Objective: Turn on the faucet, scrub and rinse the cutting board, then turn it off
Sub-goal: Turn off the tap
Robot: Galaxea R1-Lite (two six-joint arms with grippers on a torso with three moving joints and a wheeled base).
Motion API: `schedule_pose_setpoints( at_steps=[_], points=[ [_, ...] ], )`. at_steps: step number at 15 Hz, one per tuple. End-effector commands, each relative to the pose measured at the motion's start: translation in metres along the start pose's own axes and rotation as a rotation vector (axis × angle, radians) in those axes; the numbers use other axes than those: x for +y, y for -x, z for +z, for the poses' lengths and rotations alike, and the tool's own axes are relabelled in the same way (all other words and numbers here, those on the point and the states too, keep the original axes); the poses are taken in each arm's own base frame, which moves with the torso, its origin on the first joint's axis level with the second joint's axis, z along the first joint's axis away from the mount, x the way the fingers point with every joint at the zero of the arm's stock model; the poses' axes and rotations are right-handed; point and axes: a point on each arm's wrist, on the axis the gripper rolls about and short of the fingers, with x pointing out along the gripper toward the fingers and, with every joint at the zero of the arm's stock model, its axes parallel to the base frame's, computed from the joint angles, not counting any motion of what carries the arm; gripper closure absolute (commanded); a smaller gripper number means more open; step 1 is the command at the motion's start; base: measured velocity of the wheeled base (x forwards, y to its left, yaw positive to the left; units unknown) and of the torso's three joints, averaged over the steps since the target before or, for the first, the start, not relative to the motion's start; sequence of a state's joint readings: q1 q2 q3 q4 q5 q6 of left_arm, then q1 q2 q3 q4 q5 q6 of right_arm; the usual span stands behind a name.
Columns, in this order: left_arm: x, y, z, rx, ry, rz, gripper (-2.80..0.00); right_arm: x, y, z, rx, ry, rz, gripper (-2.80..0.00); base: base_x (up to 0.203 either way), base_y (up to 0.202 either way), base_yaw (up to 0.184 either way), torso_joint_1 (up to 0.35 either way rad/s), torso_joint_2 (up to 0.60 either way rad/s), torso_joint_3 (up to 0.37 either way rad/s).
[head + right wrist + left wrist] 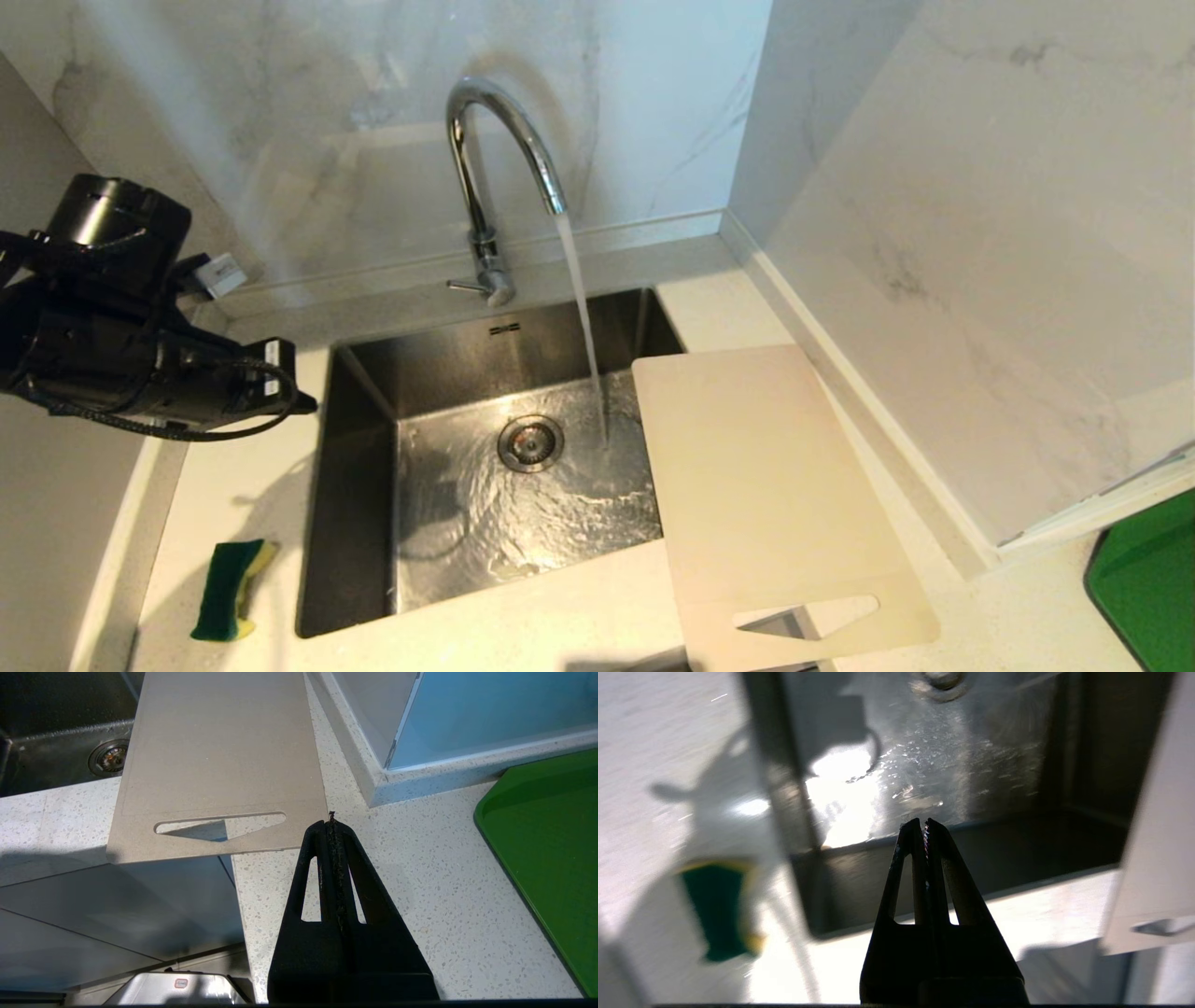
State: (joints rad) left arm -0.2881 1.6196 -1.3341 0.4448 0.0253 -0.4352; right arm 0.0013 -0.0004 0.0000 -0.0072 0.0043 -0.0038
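With both the left gripper (924, 823) and right gripper (332, 820) closed and empty, the thin, stiff, probably light cutting board (766, 485), bridging the sink's (355, 485) right rim, is best gripped by its near handle slot, likely slippery once wet.

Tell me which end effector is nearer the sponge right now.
Left. The left end effector hangs shut over the sink's left side, close to the sponge. The right end effector sits shut beyond the cutting board's handle end.

A green-and-yellow sponge (229, 589) lies on the counter (560, 625) left of the steel sink (355, 485). A green tray (1153, 588) sits at far right, below marble walls (980, 233).
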Motion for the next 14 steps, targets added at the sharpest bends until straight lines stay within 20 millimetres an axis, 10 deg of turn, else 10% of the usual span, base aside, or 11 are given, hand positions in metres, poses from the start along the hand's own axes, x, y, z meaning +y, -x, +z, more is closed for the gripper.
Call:
schedule_pose_setpoints(
  at_steps=[1, 14],
  points=[
    [-0.026, -0.018, 0.013, -0.006, 0.025, -0.068, 0.0, 0.0, 0.0, 0.0, 0.002, 0.001, 0.001, 0.0, 0.0, 0.0, 0.0, 0.0, 0.0, 0.0],
    [-0.077, -0.108, 0.046, -0.485, 0.153, -0.468, 0.0, 0.0, 0.0, 0.0, 0.002, 0.001, 0.001, 0.0, 0.0, 0.0, 0.0, 0.0, 0.0, 0.0]
  ],
)
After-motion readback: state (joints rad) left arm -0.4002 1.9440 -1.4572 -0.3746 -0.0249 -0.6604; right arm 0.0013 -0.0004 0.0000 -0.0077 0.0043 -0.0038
